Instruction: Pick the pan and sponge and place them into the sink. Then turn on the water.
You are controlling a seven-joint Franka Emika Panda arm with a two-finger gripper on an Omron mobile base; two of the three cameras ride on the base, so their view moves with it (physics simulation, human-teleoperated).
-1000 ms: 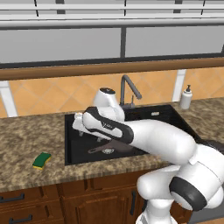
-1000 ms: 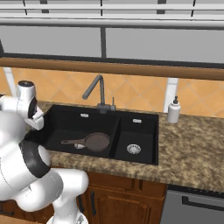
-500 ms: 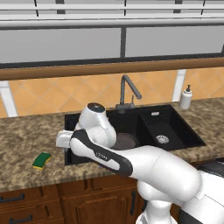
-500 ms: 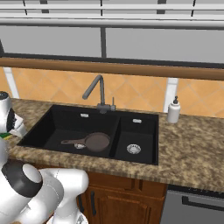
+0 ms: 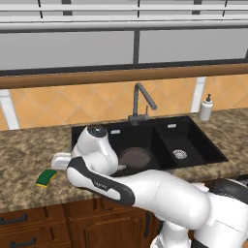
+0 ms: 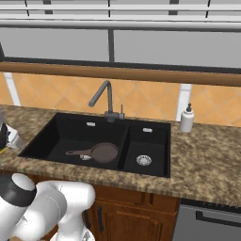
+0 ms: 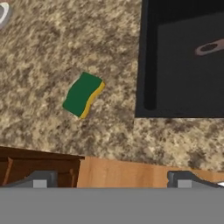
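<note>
**Pan in the sink, sponge on the desk, tool spread wide above it**

The pan (image 6: pixel 104 152) lies flat on the floor of the wide basin of the black sink (image 6: pixel 47 136), its thin handle pointing toward the left in the right base view, its round body near the divider between the two basins. In the left base view the pan (image 5: pixel 135 158) is partly hidden behind the arm.

The sponge (image 7: pixel 83 95) rests green side up on the speckled stone desk (image 7: pixel 48 48), with its yellow layer showing along one long edge. It lies near the sink's outer corner but apart from the rim, not touching it. In the left base view the sponge (image 5: pixel 46 178) sits close to the front edge of the desk, to the left of the sink (image 5: pixel 203 145).

The tool (image 7: pixel 113 179) hangs over the desk's front edge, its two dark tips set far apart and nothing between them. The sponge lies ahead of the tips, closer to the left one, well clear of both.

The dark gooseneck faucet (image 6: pixel 104 96) stands behind the sink, with no water running. A white soap bottle (image 6: pixel 187 118) stands on the desk to the right of the sink.
</note>
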